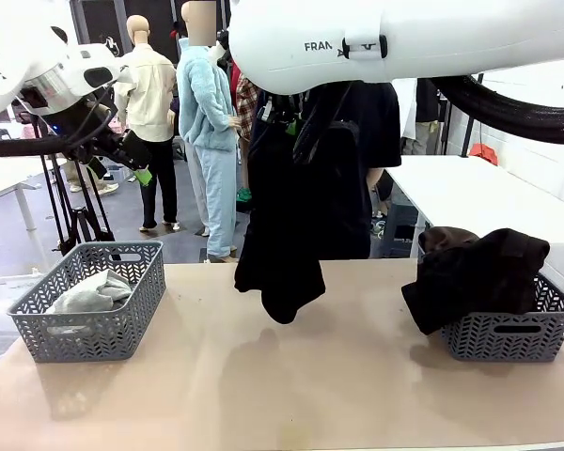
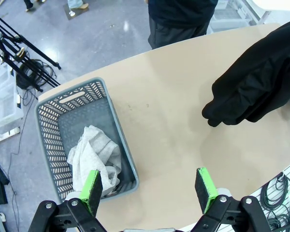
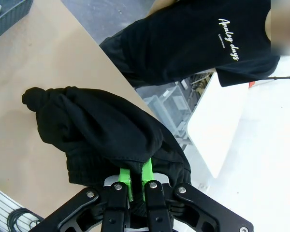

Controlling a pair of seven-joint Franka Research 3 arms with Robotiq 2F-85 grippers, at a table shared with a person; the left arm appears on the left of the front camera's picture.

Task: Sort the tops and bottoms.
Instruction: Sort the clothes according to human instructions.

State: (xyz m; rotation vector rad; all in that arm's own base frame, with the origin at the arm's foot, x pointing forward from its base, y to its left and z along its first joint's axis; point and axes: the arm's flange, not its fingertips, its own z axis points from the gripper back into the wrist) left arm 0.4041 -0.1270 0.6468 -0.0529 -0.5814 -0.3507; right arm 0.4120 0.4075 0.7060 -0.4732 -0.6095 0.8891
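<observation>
The right claw (image 3: pixel 136 180) is clenched on a black garment (image 1: pixel 280 246) hanging above the middle of the beige worktop (image 1: pixel 291 395). The left claw (image 2: pixel 150 186) is released, high over the left basket (image 1: pixel 92 299) with the grey top (image 1: pixel 86 293). Probably trousers (image 1: pixel 479 272) spill over the right basket (image 1: pixel 512 331) at the worktop's edge.
</observation>
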